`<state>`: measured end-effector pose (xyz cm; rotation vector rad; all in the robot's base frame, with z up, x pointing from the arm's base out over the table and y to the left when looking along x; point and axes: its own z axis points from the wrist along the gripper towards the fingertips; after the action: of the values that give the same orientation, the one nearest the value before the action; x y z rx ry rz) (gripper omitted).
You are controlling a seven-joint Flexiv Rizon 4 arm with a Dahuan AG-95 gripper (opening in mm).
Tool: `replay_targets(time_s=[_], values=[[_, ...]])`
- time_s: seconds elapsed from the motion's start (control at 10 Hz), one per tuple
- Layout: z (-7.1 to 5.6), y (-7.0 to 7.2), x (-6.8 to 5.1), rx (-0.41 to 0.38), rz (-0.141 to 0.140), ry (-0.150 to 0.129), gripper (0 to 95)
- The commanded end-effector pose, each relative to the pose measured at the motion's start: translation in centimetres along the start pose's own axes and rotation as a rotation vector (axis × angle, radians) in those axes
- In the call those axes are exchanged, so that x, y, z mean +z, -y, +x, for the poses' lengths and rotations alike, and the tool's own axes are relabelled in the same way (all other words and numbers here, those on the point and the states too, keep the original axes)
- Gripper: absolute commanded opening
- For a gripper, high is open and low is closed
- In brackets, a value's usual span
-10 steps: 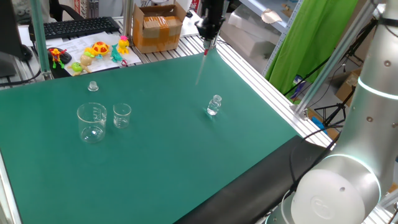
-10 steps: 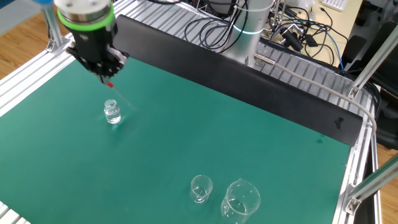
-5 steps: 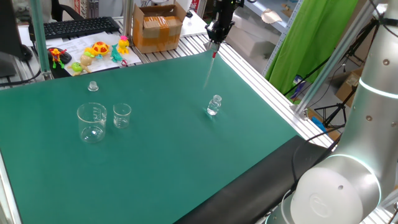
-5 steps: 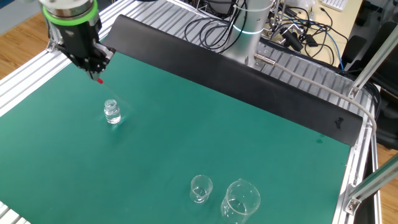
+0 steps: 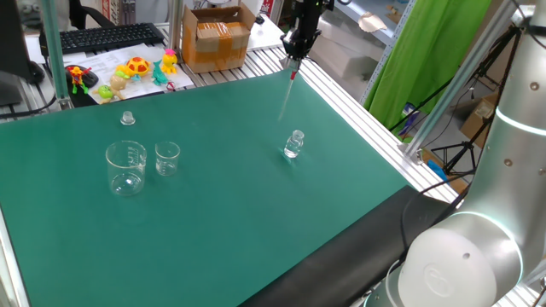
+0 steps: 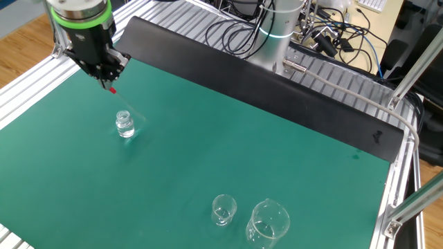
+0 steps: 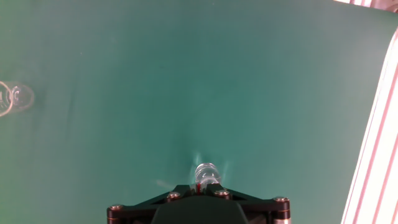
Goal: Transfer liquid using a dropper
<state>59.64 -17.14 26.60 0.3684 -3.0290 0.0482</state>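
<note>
Overhead, the pincer (image 6: pixel 109 81) pinches the dropper (image 5: pixel 287 92) above the small bottle (image 6: pixel 124 124) — near the mat's (image 6: pixel 228 152) edge.

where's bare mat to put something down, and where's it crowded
Wide bare green mat lies between the small bottle and the two beakers, and along the near edge. It is tight around the beakers and the stopper, and at the bottle, where the gripper holds the dropper above.

At lower right we see the arm (image 5: pixel 478 247), rounded silver; upper left, our black gripper (image 6: pixel 105 67) under a green ring.
</note>
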Motion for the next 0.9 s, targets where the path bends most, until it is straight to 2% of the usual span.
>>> replay_targets(time_s=[0.1, 0.4, 0.6, 0.9], values=[[-0.01, 0.02, -0.05, 0.005, -0.004, -0.008, 0.0], [-0.01, 0.02, -0.05, 0.072, -0.007, -0.014, 0.0], [-0.01, 0.02, -0.05, 0.108, -0.018, -0.019, 0.0], [-0.08, 0.56, 0.16, 0.118, 0.002, -0.013, 0.0]])
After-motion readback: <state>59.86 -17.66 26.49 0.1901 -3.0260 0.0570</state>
